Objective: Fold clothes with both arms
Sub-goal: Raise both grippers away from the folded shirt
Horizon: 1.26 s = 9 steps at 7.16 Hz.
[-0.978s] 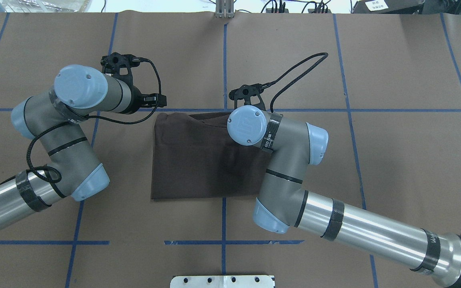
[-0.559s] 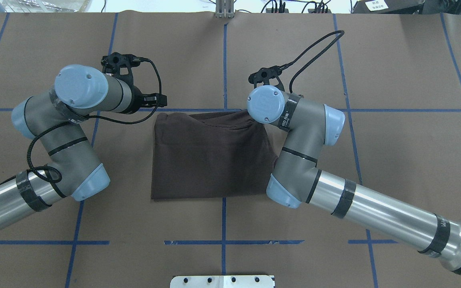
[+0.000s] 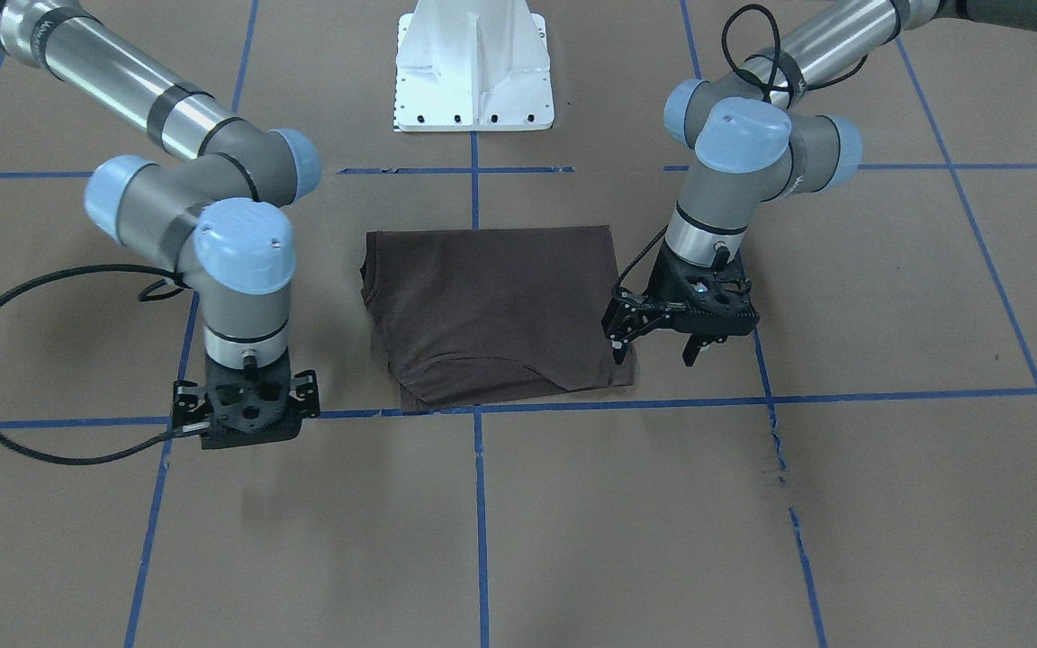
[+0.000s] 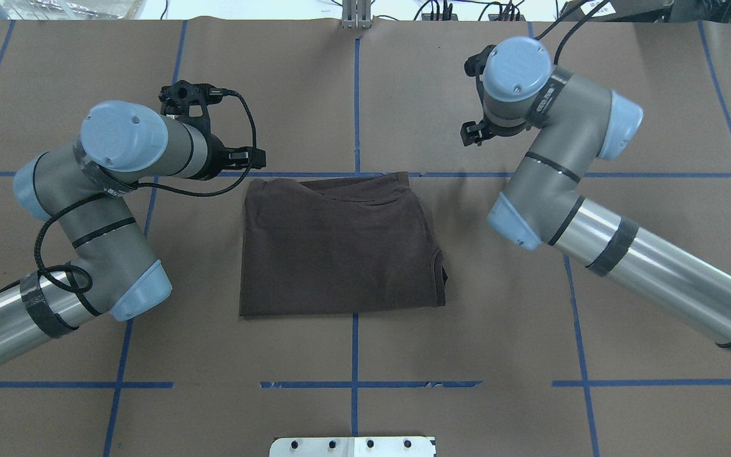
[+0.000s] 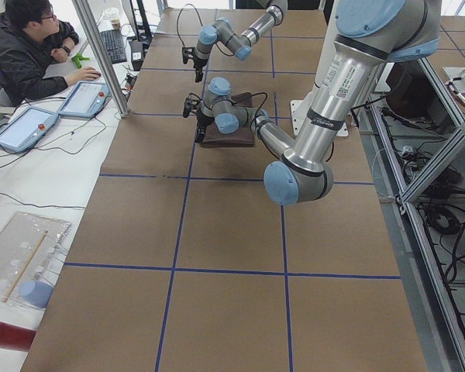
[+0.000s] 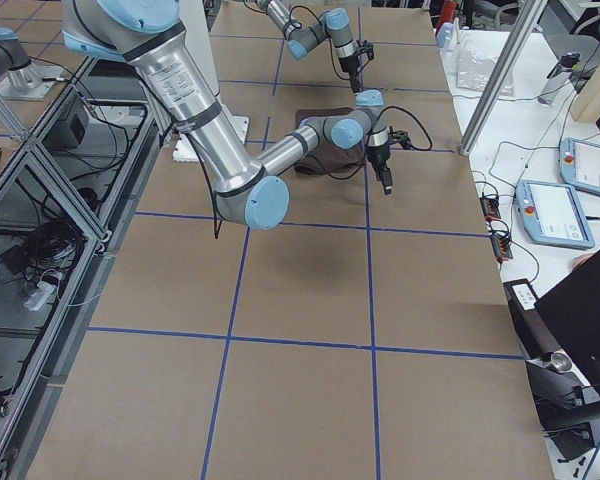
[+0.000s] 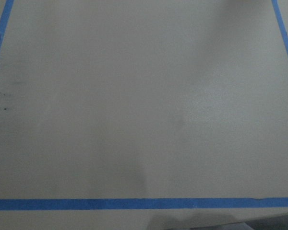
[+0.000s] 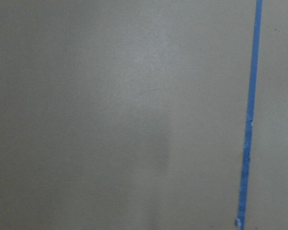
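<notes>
The left arm [image 4: 105, 209] comes in at the left of the dark brown T-shirt [image 4: 340, 247] and bends toward its far left corner; the left gripper [image 3: 658, 349] points down just beside that corner, its two fingers [image 3: 624, 346] spread apart with nothing between them; whether the nearer finger touches the cloth cannot be told; the left wrist camera shows only bare paper and three strips of blue tape [image 7: 144, 204].

The T-shirt lies flat on the brown paper-covered table [image 4: 594, 95], folded into a rough rectangle; it straddles the tape line that runs away from the robot, and its far edge lies along a cross line; the far edge is slightly rumpled, with a curved seam showing there; the collar [image 4: 438, 274] opens at the right edge of the shirt, toward the near corner; the white base plate [image 4: 353, 446] sits on the near side of the shirt, well apart from it.

The right arm [image 4: 568, 184] reaches in at the right of the T-shirt, its wrist beyond the far right corner and clear of the cloth; the right gripper [image 3: 247, 421] hangs downward over bare paper, apart from the shirt; its fingers are hidden under the wrist, so I cannot tell whether they are spread or closed; the right wrist camera shows only paper and one tape line.
</notes>
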### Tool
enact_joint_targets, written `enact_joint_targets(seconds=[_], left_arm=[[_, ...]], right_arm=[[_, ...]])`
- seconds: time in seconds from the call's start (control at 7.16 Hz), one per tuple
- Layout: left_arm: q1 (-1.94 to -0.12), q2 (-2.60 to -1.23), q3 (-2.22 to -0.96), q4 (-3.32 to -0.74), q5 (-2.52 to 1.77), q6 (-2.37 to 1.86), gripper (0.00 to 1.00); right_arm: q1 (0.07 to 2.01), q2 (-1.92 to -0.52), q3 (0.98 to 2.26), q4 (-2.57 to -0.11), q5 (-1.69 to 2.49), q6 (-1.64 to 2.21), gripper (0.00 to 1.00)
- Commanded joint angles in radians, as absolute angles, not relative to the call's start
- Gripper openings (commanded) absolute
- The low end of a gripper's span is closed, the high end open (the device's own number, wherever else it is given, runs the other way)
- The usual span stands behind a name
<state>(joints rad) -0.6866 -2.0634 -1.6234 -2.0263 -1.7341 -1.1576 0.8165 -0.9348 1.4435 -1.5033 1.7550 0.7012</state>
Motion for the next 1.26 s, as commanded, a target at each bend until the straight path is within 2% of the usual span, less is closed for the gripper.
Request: enact_joint_targets(seconds=[0.0,0.28,0.56,0.98,1.12], left_arm=[[-0.699,-1.989,-1.745,-2.010,-1.779,-1.079,1.00],[-0.812,-1.864,-1.876,-1.922,-1.834,-0.842,1.00],[-0.998,-1.678,-1.926,-1.931,-1.908,-0.503,1.00],[-1.401,-1.536,-1.895,-1.876,-2.147,-0.036,1.00],[-1.445,-1.485,-1.857,-1.850,-2.237,-0.035,1.00]], right_arm=[[0.996,-1.100,1.610,-1.514,1.984,0.526,1.00],[1.150,-1.253,1.675,-1.516,2.073,0.306,1.00],[1.299,-1.400,1.709,-1.516,2.120,0.105,1.00],[1.472,-1.648,1.729,-1.505,2.213,-0.047,1.00],[1.485,-1.754,1.736,-1.470,2.214,-0.054,1.00]])
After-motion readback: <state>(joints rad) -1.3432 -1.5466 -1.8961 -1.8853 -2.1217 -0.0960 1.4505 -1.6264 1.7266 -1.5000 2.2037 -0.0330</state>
